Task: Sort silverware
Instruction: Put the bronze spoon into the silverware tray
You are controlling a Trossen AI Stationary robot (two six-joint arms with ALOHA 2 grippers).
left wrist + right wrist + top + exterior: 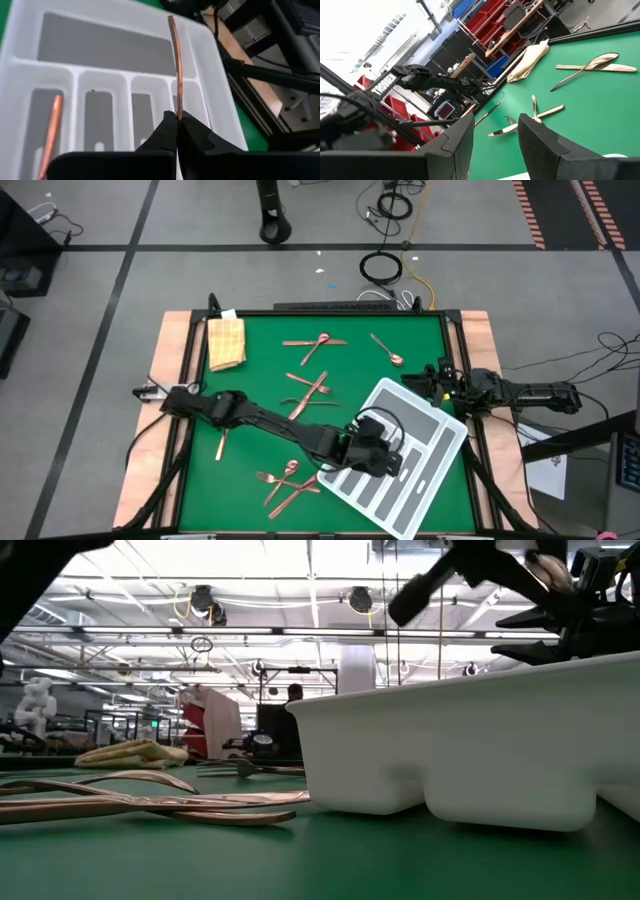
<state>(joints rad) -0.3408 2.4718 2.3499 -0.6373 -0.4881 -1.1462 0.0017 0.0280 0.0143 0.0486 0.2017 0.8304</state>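
Note:
My left gripper (pixel 375 452) hangs over the white-and-grey divided tray (pixel 425 480) and is shut on one thin copper piece of silverware (pixel 176 65). Another copper piece (pixel 50 132) lies in one of the tray's narrow compartments. More silverware lies flat on the green mat: a crossed pair (pixel 315 343), a spoon (pixel 387 350), several pieces mid-table (pixel 310 395) and several near the front (pixel 285 478). My right gripper (pixel 495 127) waits open at the table's right edge (pixel 435 380). My left gripper pinches the copper piece between its two fingertips (pixel 167 131), at the piece's near end (pixel 178 112). Seen edge-on, the piece sticks out past the fingertips in line with the fingers. It is lifted clear above the tray's compartments. Which kind of piece it is cannot be told.
A folded yellow cloth (pixel 226 340) lies at the mat's far left corner. A single copper piece (pixel 220 445) lies near the left arm. The tray sits askew at the mat's near right. Raised frame rails (pixel 455 340) border the mat.

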